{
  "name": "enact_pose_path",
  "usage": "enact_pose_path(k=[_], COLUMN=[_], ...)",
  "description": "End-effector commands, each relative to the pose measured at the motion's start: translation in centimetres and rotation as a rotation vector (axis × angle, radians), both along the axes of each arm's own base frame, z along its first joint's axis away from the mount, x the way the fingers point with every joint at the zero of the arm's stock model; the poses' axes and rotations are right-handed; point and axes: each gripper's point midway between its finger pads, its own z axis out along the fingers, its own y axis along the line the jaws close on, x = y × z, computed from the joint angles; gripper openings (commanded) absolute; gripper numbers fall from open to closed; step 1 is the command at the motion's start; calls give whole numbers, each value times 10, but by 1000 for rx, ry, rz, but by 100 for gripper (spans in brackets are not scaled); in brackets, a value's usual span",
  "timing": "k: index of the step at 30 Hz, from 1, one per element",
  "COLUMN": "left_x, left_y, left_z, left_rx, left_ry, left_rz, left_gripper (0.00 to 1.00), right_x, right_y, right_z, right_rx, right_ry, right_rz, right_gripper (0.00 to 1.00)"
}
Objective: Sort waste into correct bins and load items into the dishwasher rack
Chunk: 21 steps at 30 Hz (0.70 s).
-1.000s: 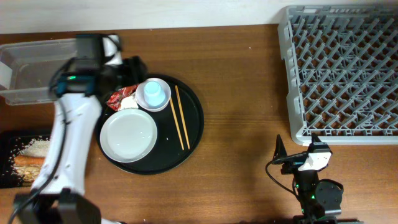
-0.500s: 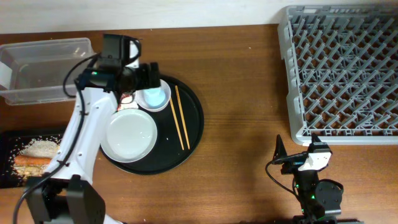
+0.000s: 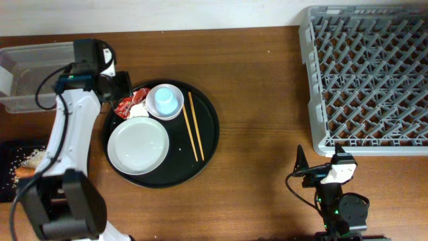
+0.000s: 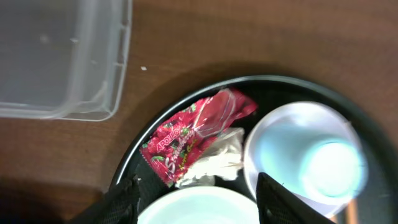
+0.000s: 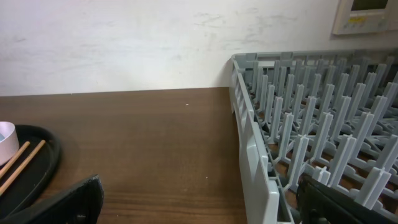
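Red wrapper [image 4: 198, 132] lies on the round black tray [image 3: 208, 134], at its upper-left edge. In the overhead view its long axis runs diagonally, low end toward the tray rim and high end toward the bowl [image 3: 175, 92]. It lies flat, printed face up. The crumpled tissue [image 4: 214, 159] touches its lower side, wedged between wrapper, bowl and plate [image 3: 138, 146].

Left gripper [image 3: 124, 87] is over that same rim, just beside the wrapper. Its 2 fingers [image 4: 127, 200] are partly open with nothing between them (wrist view shows wrapper and tissue framed in the gap, not touched).

Pale blue cup [image 3: 164, 100] sits inside the bowl. The 2 chopsticks [image 3: 194, 126] lie side by side on the tray right of the plate. Their long axis runs roughly top to bottom in the overhead view, slightly tilted.

Clear tub [image 3: 33, 80] stands left of the tray, near but apart, and looks empty. Black box [image 3: 8, 175] sits at the lower left, partly hidden by the left arm. Rice scraps [image 3: 33, 157] and a bit of orange carrot [image 3: 24, 172] show inside it.

Dishwasher rack [image 3: 364, 80] is at far right, well apart from the tray, with bare table [image 3: 261, 100] between.

Right gripper [image 3: 319, 155] is near the table's front edge, below the rack, spread wide and empty.
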Motion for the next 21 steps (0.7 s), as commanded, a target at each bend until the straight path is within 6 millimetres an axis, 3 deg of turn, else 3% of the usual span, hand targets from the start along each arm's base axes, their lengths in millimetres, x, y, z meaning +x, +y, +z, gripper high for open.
enact_pose_path(k=[1,6,9,14,21], left_x=[4,4,-1,-1,-6], left_y=[5,8,6,-9,-10], left_z=[-37,-70,-85,-90,-109], left_rx=[59,79,78,15,1], left_ry=[79,150,196,196,251], left_rz=[-65,-75,-107,-183,-190], left_gripper=[59,56,47,47,47], right_x=[0,0,0,0,0], right_y=[-3,-3,-3,-3,-3], right_z=[-3,-3,-3,-3,-3], right_rx=[-8,-8,-8,-8,-8], right_ry=[5,5,5,5,5], right_rz=[-14,-14,-14,-14,-14], right_gripper=[98,98,98,98,98])
